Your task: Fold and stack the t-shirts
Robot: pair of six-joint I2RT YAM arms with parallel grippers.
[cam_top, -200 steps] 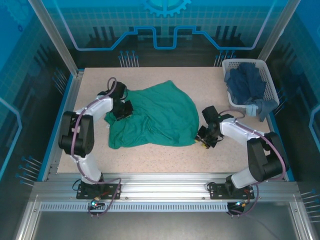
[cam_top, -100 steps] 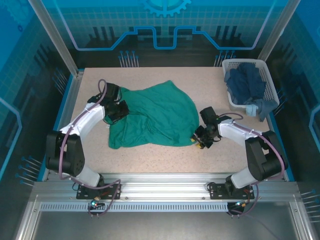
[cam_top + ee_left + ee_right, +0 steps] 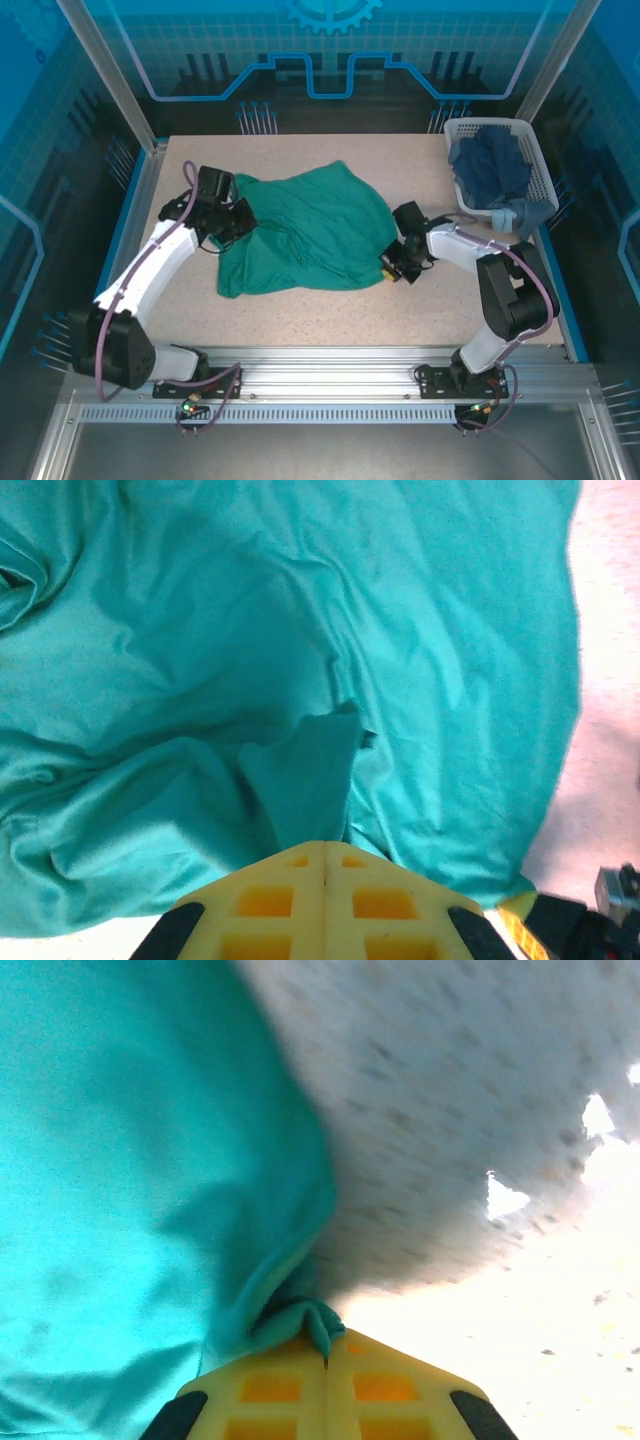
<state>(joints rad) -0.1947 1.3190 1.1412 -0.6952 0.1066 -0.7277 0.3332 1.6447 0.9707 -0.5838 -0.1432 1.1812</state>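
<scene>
The teal-green t-shirt (image 3: 310, 235) lies crumpled on the middle of the table (image 3: 330, 320), its long axis running roughly from 9 to 3 o'clock in the overhead view, with a rounded edge bulging toward 3 o'clock and a squarer corner at 7 o'clock; which end is the collar cannot be told; the left gripper (image 3: 232, 222) sits on the shirt's 9 o'clock edge and the right gripper (image 3: 390, 270) at its 4 o'clock corner; the left wrist view adds what the overhead one cannot resolve, namely yellow fingers (image 3: 280, 900) pressed together on a raised peak of teal cloth, with creases fanning away toward 12 o'clock; the right wrist view shows its own yellow fingers (image 3: 390, 1385) likewise pinched on a small bunched tuft of the hem, the cloth falling away at 9 o'clock and blurred speckled tabletop at 1 o'clock; the overhead view alone takes in the navy t-shirts (image 3: 490, 165), heaped in a white lattice basket (image 3: 462, 127) at the table's 2 o'clock corner, one paler blue fold hanging over its near rim; the tabletop is speckled beige with a blue border, enclosed by translucent blue panels (image 3: 330, 60) printed with a gear motif, and an aluminium rail (image 3: 320, 365) carries both arm bases at 6 o'clock.
</scene>
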